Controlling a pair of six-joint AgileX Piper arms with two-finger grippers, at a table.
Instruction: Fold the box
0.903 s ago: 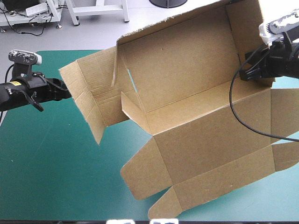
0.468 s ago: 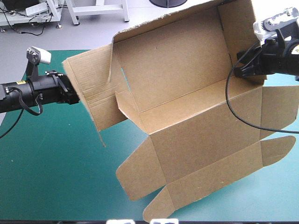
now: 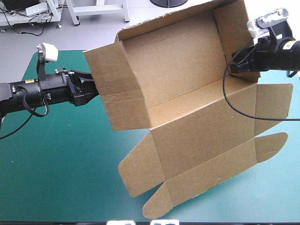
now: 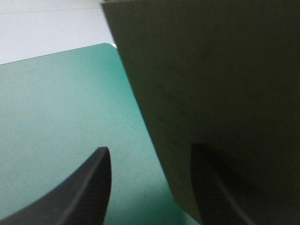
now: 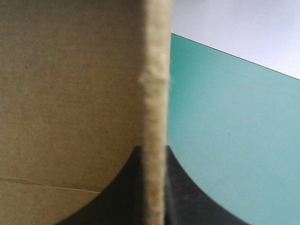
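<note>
The brown box (image 3: 187,70) is half raised, its back wall tilted up and its lid panels (image 3: 206,154) lying on the teal-green cover toward the front. My left gripper (image 3: 95,89) is open and presses against the outside of the left side wall (image 3: 119,89), which stands turned inward. In the left wrist view the board (image 4: 225,93) fills the space ahead of the gripper (image 4: 150,187), and its edge runs down between the spread fingers. My right gripper (image 3: 234,65) is shut on the right side wall's edge (image 5: 154,93), which sits pinched in that gripper (image 5: 152,187).
Bare teal-green cover (image 3: 56,168) stretches across the front left of the table. Two rounded flaps (image 3: 159,206) (image 3: 272,140) stick out from the lid near the front and right edges. The far left table corner (image 4: 105,47) shows beyond the board.
My left gripper has moved right and pushed the left side wall from splayed outward to turned in against the box. The right gripper and the whole box have shifted slightly left.
</note>
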